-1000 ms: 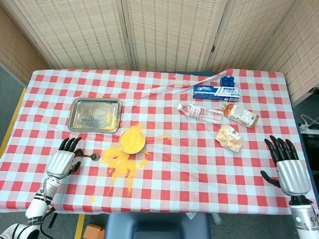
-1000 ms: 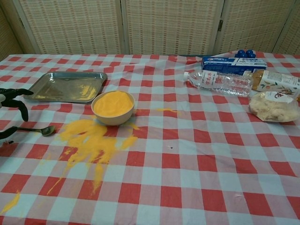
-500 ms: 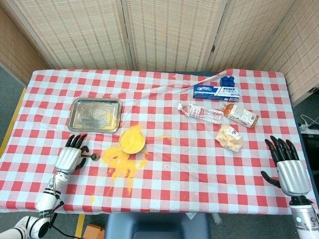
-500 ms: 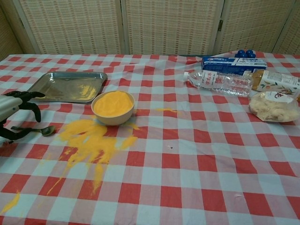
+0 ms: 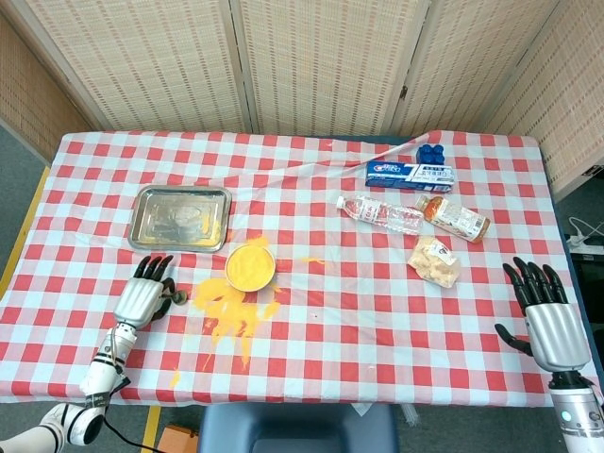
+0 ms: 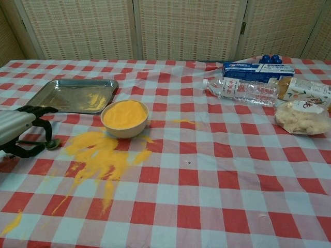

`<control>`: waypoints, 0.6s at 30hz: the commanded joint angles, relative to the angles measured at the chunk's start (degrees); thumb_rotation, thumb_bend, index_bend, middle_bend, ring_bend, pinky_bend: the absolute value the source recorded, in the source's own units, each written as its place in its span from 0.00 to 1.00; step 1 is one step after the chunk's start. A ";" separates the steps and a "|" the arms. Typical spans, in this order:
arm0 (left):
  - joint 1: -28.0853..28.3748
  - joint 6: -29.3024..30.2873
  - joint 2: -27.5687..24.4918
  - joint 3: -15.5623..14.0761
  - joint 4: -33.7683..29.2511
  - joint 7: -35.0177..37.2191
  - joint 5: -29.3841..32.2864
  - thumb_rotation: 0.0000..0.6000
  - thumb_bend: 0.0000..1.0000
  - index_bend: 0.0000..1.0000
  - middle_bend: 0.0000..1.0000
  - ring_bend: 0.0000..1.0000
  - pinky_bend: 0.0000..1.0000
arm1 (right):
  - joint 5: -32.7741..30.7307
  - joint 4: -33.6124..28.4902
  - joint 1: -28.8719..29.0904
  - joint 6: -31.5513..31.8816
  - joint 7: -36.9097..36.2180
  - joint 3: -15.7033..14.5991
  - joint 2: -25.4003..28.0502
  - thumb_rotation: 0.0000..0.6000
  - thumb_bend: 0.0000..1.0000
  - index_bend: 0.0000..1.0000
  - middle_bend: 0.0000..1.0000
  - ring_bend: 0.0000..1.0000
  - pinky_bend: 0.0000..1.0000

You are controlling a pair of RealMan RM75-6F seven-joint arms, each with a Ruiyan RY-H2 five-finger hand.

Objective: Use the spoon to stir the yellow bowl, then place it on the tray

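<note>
I was on the pickup: my left hand (image 6: pixel 15 129), fingers spread and empty, was down at the spoon (image 6: pixel 51 144) lying left of the yellow bowl (image 6: pixel 124 117). Next I'd need to close on its handle.

A toothpaste box (image 5: pixel 410 174), water bottle (image 5: pixel 380 213), drink bottle (image 5: pixel 455 218) and snack bag (image 5: pixel 434 261) lie on the checked cloth (image 5: pixel 377 311).

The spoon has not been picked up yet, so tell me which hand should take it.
Left. The left hand is already down at the spoon, fingers spread around its handle, beside the yellow bowl and near the tray. The right hand sits open at the right table edge, well away.
</note>
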State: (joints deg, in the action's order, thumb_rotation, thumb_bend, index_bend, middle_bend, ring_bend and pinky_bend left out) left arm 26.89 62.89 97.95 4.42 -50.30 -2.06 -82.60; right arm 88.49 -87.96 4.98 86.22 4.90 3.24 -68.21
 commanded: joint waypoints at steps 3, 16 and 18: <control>0.22 -0.41 0.29 -0.11 0.79 0.77 0.28 1.00 0.45 0.49 0.00 0.00 0.04 | -0.16 0.03 0.04 -0.17 0.08 0.02 -0.02 1.00 0.11 0.00 0.00 0.00 0.00; 0.32 0.07 0.35 -0.31 1.57 2.24 0.34 1.00 0.45 0.54 0.02 0.00 0.04 | -0.34 -0.15 0.09 -0.49 0.44 -0.06 -0.01 1.00 0.11 0.00 0.00 0.00 0.00; 0.33 0.02 0.30 -0.32 1.56 2.18 0.45 1.00 0.45 0.55 0.02 0.00 0.04 | -0.35 -0.19 0.10 -0.56 0.51 -0.09 0.02 1.00 0.11 0.00 0.00 0.00 0.00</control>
State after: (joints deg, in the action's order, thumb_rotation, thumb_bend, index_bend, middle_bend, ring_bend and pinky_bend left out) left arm 27.22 62.92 98.25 4.10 -48.74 0.13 -82.16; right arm 88.13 -88.15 5.08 85.66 5.41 3.15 -68.19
